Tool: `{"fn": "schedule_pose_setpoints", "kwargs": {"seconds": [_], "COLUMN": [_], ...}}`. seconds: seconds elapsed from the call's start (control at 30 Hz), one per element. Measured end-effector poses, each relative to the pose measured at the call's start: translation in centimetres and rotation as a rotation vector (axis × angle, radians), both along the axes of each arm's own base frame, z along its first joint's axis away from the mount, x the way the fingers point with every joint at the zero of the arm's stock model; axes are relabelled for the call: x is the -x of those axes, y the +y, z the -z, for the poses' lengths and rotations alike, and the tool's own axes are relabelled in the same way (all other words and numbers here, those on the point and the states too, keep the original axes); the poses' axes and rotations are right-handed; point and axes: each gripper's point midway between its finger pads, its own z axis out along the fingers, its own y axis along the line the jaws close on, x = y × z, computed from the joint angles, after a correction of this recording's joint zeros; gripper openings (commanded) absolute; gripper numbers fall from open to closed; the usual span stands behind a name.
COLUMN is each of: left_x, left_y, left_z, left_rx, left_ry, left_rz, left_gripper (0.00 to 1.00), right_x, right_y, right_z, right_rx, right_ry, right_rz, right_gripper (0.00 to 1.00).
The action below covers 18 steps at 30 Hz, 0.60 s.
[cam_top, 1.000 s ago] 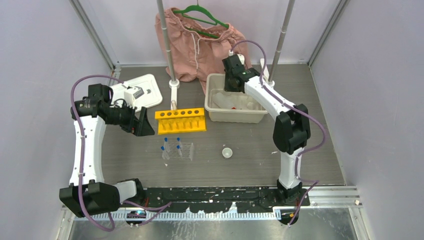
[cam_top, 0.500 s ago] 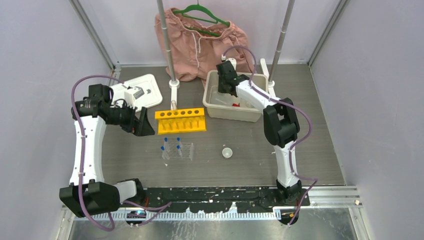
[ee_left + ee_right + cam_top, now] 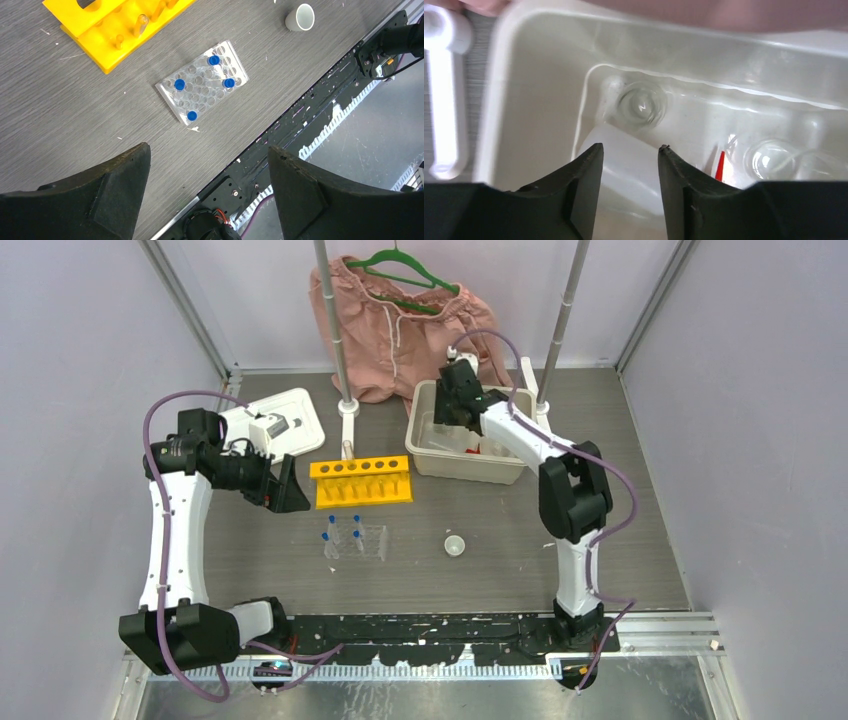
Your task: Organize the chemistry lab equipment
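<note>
Right gripper [image 3: 630, 147], part-open and empty, hangs over the white red-capped squeeze bottle [image 3: 634, 167] in the beige plastic tub [image 3: 524, 75]. Best to lower straight and straddle its body, clear of the tiny clear beaker [image 3: 642, 105].

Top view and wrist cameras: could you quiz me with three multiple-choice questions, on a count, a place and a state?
1. How many blue caps show at the clear grid rack? A two; B four; C six.
2. The right gripper hangs over: A the clear grid rack; B the beige bin; C nothing, parked at its base.
3. The left gripper is: A open and empty; B shut and empty; C shut on the clear grid rack.

Answers:
1 B, four caps count out in the left wrist view.
2 B, the bin's inside fills the right wrist view.
3 A, its fingers stand wide apart with nothing between.
</note>
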Motion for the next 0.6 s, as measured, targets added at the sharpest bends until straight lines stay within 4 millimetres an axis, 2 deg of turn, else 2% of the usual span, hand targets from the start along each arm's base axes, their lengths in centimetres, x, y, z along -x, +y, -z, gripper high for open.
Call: {"fn": "schedule_pose_setpoints", "kwargs": {"seconds": [0.07,0.17,0.27,0.37,0.43,0.5,0.6], "left_x": [0.0,0.0,0.2,0.3,0.4,0.4,0.4], "left_y": [0.0,0.0,0.0,0.0,-0.1,-0.1,-0.1], "left_z": [0.0,-0.1,-0.2,-0.4,-0.5,-0.6,-0.6], "left_rx": [0.000,-0.001,-0.003,-0.005,-0.005,-0.006,-0.006], "left_ry": [0.000,-0.004,-0.012,-0.023,-0.028,-0.030,-0.030], "left_rz": [0.000,-0.001,-0.003,-0.004,-0.004,-0.006,-0.006], "left_gripper": [0.88,0.89,0.90,0.90,0.90,0.90,0.90], "right_x": [0.5,1.9,4.8,8.7,11.9,15.1,20.5], "right_y": [0.1,0.2,0.0,-0.2,-0.2,0.0,0.6], "right_z": [-2.5,-7.5,-12.2,-14.9,-15.0,-13.9,-10.1], "right_rx": [-0.019,-0.063,-0.103,-0.129,-0.140,-0.142,-0.123], "right_ry": [-0.038,-0.115,-0.187,-0.227,-0.221,-0.187,-0.094], "right_rz": [-0.007,-0.023,-0.048,-0.084,-0.119,-0.160,-0.233], "right_gripper": [0.60,0.69,0.69,0.63,0.57,0.52,0.47]}}
